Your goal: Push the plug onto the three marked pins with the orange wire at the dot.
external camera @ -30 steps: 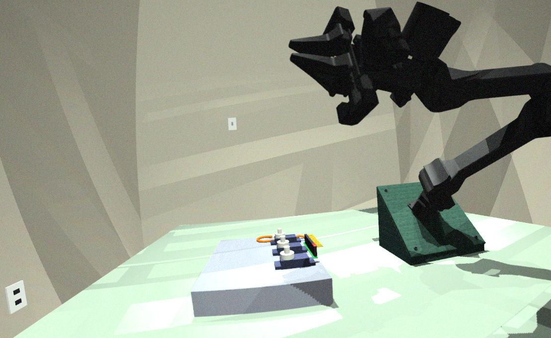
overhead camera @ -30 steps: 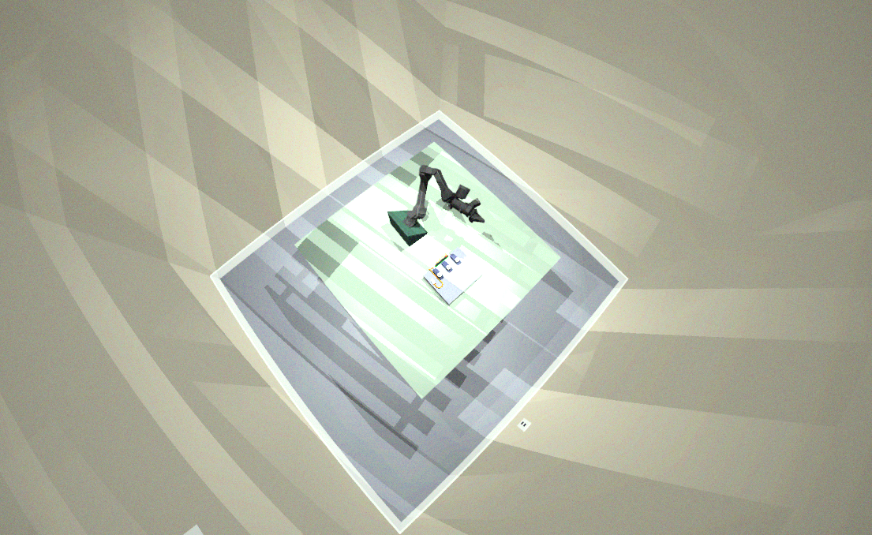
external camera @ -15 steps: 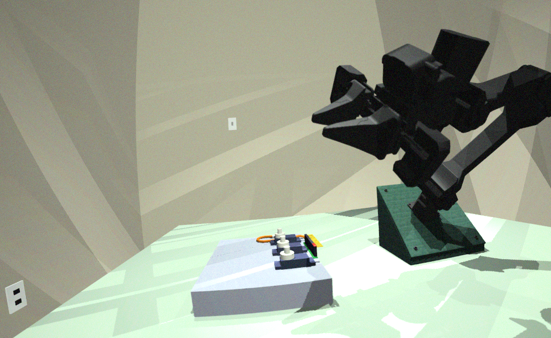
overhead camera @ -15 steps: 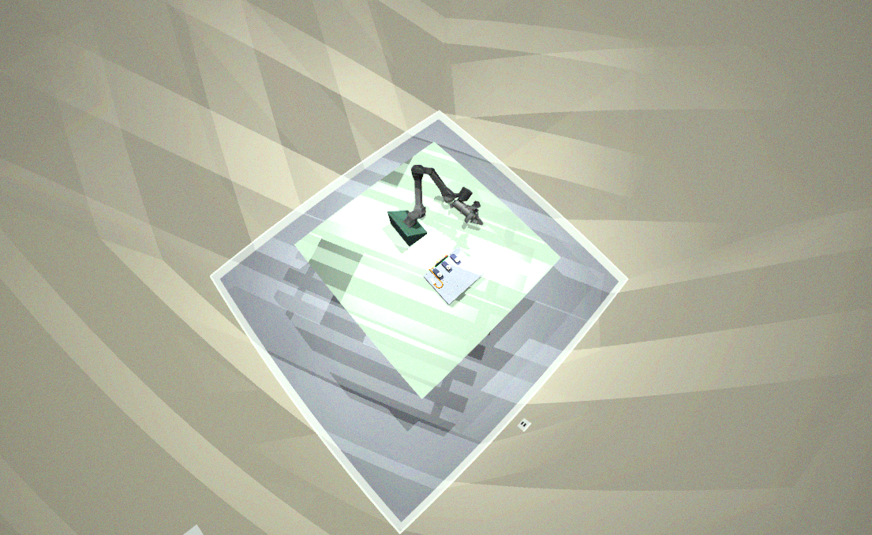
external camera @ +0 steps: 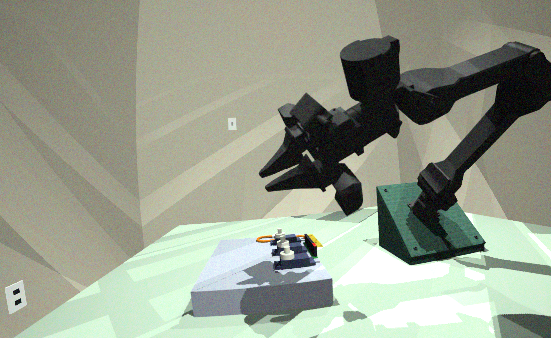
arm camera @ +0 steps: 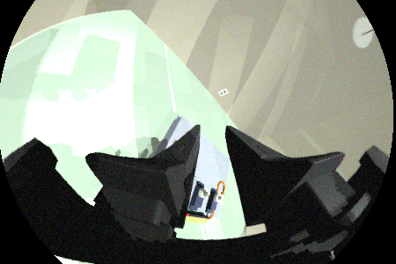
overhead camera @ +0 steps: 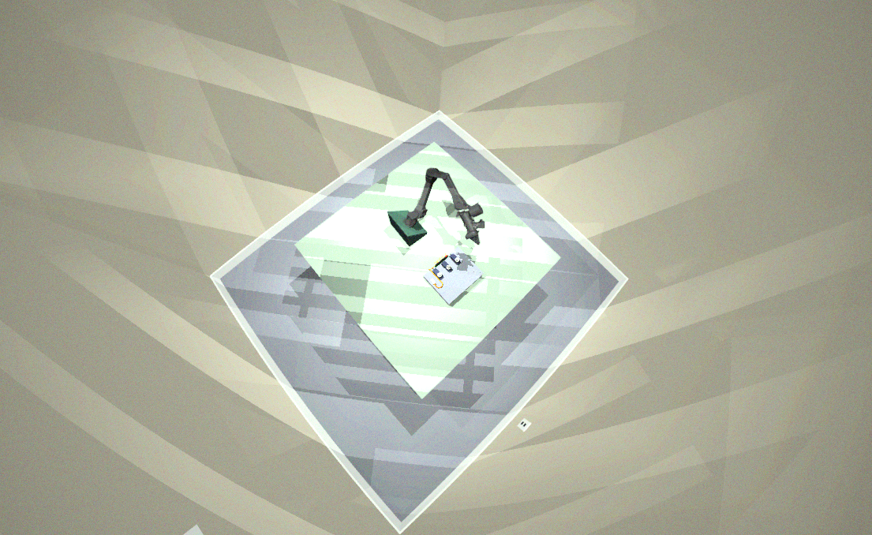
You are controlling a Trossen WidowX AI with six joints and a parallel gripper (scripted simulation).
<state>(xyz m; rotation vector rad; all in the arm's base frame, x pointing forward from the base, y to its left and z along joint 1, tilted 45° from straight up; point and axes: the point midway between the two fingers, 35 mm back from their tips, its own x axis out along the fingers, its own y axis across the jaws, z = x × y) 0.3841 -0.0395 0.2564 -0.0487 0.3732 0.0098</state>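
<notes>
My gripper (overhead camera: 477,241) (external camera: 263,182) (arm camera: 213,129) is partly open, with nothing between its fingers. It hangs well above the pale grey holder (overhead camera: 452,289) (external camera: 223,264) (arm camera: 210,165), tilted downward. Dark blue servos with white horns sit on the holder; the nearest servo (external camera: 296,260) is plain in the exterior view. An orange lead (external camera: 257,239) (arm camera: 221,182) loops at the far servo. Yellowish pins (external camera: 316,241) (arm camera: 196,220) stick out along the holder edge on the arm base's side, beside a black strip with a red mark (external camera: 313,244). The plug, dot and separate marked pins are too small to tell.
The green wedge-shaped arm base (overhead camera: 399,218) (external camera: 395,226) stands on the pale green table (overhead camera: 419,358) (external camera: 143,314) (arm camera: 150,68), on the pin side of the holder. The servo horns rise above the holder top. Shadows and bright patches cross the table.
</notes>
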